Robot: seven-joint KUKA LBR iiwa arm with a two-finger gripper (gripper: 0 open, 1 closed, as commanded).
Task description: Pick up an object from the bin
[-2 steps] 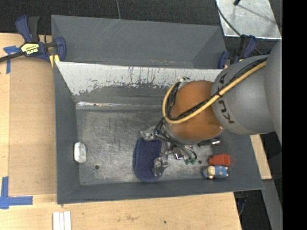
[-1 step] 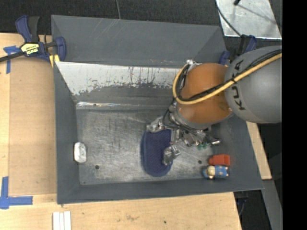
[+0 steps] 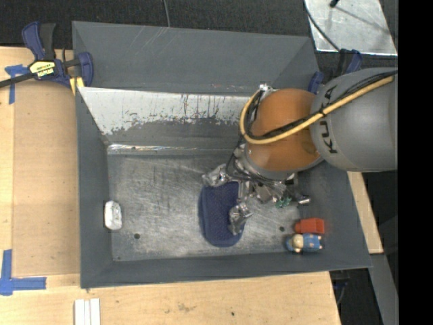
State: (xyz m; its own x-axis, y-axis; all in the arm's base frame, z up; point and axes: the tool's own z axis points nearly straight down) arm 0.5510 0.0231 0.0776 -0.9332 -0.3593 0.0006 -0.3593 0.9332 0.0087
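While the arm's orange cover point(image 3: 281, 131) sits on top of the wrist, you can see that the gripper point(image 3: 238, 217) is open. It sits low over the right edge of a blue cloth point(image 3: 215, 223), which lies mid-bin near the lower wall and is partly hidden beneath it. By the bin's point(image 3: 91, 202) lower right corner a small red-and-blue toy point(image 3: 308, 235) is clearly visible. A whitish lump point(image 3: 112, 215) lies by the left wall.
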